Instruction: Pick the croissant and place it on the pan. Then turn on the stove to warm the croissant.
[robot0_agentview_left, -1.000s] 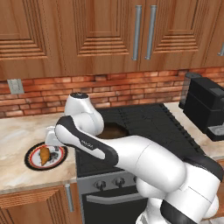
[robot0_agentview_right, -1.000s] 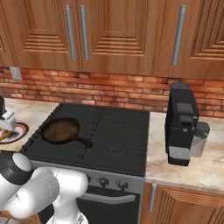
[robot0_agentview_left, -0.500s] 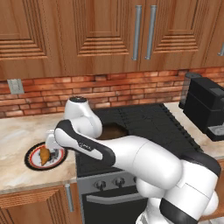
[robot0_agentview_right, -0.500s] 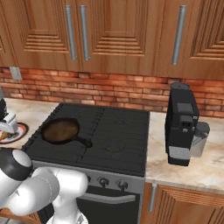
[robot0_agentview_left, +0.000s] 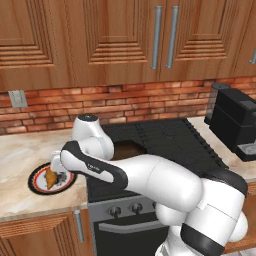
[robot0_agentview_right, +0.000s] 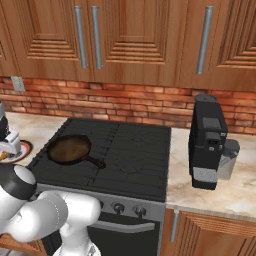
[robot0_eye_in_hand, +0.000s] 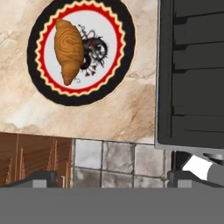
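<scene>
Croissant (robot0_eye_in_hand: 68, 50) lying on a round plate (robot0_eye_in_hand: 111, 85) with a black-and-red rim, on the marbled tabletop (robot0_eye_in_hand: 83, 118) just left of the stove (robot0_agentview_right: 125, 155); offset toward one side of the plate, long axis running up and down in the hand view. Pan (robot0_agentview_right: 70, 149) empty on the near-left grate, handle pointing toward the stove's middle. Pincer (robot0_agentview_left: 59, 169) hovering above the plate, jaws spread wide, nothing held. Likely very light, soft and flaky, easily crushed or torn, so a gentle squeeze judged best. Best hold probably across the thick middle belly, jaws set crosswise to the long axis, not on the thin tapered tips, which could snap off. Plate glaze perhaps slick, so pastry may skid if nudged sideways.
</scene>
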